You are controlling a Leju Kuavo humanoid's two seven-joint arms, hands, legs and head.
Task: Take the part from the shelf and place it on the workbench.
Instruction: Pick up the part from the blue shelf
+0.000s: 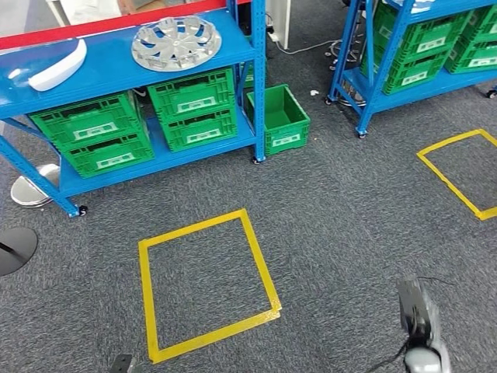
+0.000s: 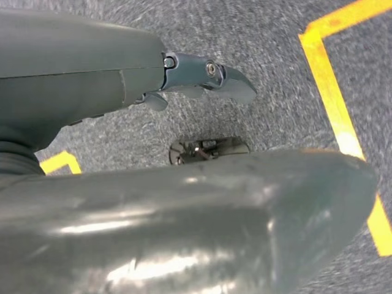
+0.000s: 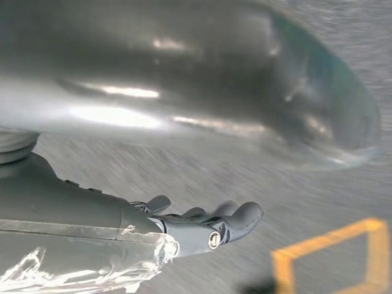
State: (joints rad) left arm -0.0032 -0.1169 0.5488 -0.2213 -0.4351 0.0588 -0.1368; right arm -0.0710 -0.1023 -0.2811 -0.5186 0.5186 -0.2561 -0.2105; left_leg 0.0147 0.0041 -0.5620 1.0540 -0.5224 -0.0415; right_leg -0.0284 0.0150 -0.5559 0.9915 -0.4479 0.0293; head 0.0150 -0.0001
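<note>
A silver wheel cover [image 1: 175,43] lies flat on the top board of the blue shelf [image 1: 109,66] ahead on the left. On the same board, further left, rests a white curved part [image 1: 57,66]. Both arms hang low and far from the shelf: my right arm [image 1: 419,326] at the lower right, a bit of my left arm [image 1: 122,364] at the bottom edge. In the left wrist view my left hand [image 2: 152,208] holds nothing, its fingers [image 2: 217,76] spread away from the thumb above grey carpet. My right hand [image 3: 138,104] is likewise empty, fingers [image 3: 222,223] apart from the thumb; that view is blurred.
Green crates [image 1: 190,109] fill the lower shelf, and one loose green crate [image 1: 281,116] stands on the floor beside it. A second blue shelf [image 1: 375,85] with crates is at the back right. Yellow tape squares [image 1: 205,284] [image 1: 463,171] mark the carpet. Round metal bases [image 1: 15,249] sit at the left.
</note>
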